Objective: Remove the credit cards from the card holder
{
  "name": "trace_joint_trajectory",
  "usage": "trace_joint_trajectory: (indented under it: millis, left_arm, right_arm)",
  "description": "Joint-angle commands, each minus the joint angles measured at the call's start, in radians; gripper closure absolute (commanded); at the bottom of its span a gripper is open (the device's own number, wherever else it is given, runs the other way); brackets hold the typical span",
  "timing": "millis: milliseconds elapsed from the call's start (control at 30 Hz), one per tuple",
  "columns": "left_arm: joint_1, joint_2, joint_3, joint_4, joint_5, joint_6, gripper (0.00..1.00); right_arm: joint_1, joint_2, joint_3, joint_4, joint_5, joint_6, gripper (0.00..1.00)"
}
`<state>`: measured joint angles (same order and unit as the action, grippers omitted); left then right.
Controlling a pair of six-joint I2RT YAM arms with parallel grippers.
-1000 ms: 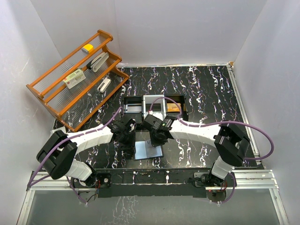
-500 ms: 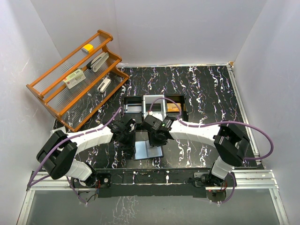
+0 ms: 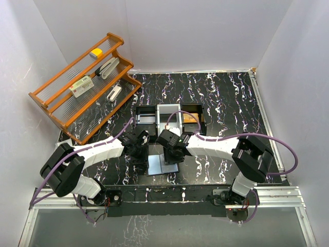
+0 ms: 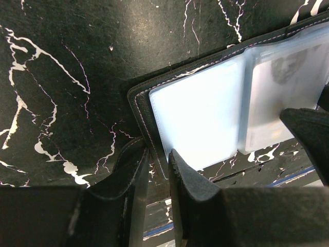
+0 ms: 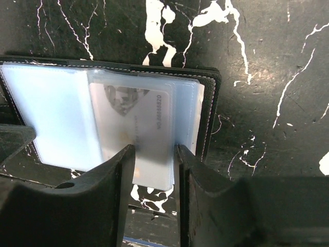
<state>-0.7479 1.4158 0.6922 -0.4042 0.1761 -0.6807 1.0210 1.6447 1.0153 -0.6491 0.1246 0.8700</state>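
Card holder lies open at lower centre of the top view, left gripper pinches its left cover edge, right gripper part-open straddling the card pocket, gripping nothing: close on the card only, pull straight.

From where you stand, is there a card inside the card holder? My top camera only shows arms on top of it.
Observer: Yes. The right wrist view shows a card with printed numbers inside a clear pocket of the card holder.
Operator: Is the right end effector squeezing it?
Observer: No, the right end effector is open, straddling that pocket's edge.
Operator: And the left one?
Observer: The left end effector pinches the holder's black border near a corner.
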Motion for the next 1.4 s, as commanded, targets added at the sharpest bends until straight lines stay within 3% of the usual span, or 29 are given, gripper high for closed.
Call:
trace_joint_trajectory:
  millis: [0, 133, 367, 567, 933, 1133, 1367]
  left_arm:
    - [-0.01, -0.009, -0.008, 0.01, 0.015, -0.01, 0.8]
    - [-0.01, -0.008, -0.006, 0.007, 0.016, -0.007, 0.8]
    - [-0.01, -0.007, -0.007, 0.008, 0.016, -0.008, 0.8]
    - [-0.01, -0.012, -0.009, 0.006, 0.01, -0.008, 0.8]
    - [-0.01, -0.017, -0.019, 0.011, 0.012, -0.011, 0.8]
    - [-0.01, -0.026, -0.027, 0.014, 0.013, -0.016, 0.8]
    - [-0.01, -0.021, -0.025, 0.015, 0.015, -0.013, 0.8]
  right_arm:
    - [0.001, -0.016, 0.007, 0.007, 0.06, 0.019, 0.66]
    - [0.001, -0.035, 0.04, -0.062, 0.108, 0.02, 0.55]
    - [0.001, -0.042, 0.05, -0.025, 0.045, 0.001, 0.53]
    - [0.001, -0.02, 0.006, 0.059, -0.002, 0.017, 0.57]
    - [0.0, 0.002, -0.011, 0.061, 0.0, 0.011, 0.71]
    - [0.0, 0.003, -0.006, 0.032, 0.022, 0.017, 0.59]
    - [0.0, -0.003, 0.006, 0.019, 0.029, 0.014, 0.55]
